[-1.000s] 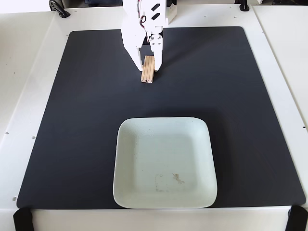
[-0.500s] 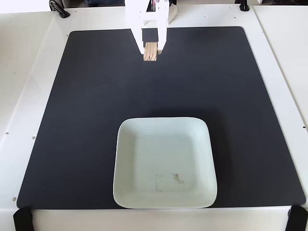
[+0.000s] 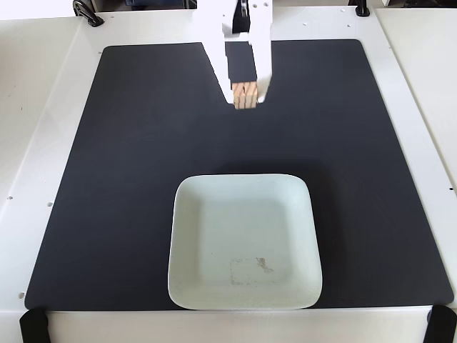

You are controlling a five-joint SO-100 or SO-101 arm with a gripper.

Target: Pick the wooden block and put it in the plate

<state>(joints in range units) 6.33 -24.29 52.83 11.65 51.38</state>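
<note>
Above mat, hand point(image 3: 247, 98) grips wooden block point(image 3: 245, 96), long axis toward camera.

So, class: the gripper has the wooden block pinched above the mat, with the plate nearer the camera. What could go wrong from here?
1. Only the end of the wooden block shows between the fingers of the gripper, so the hold may be shallow and it could slip in transit.
2. Released too early, it lands on the black mat, short of the plate.
</note>
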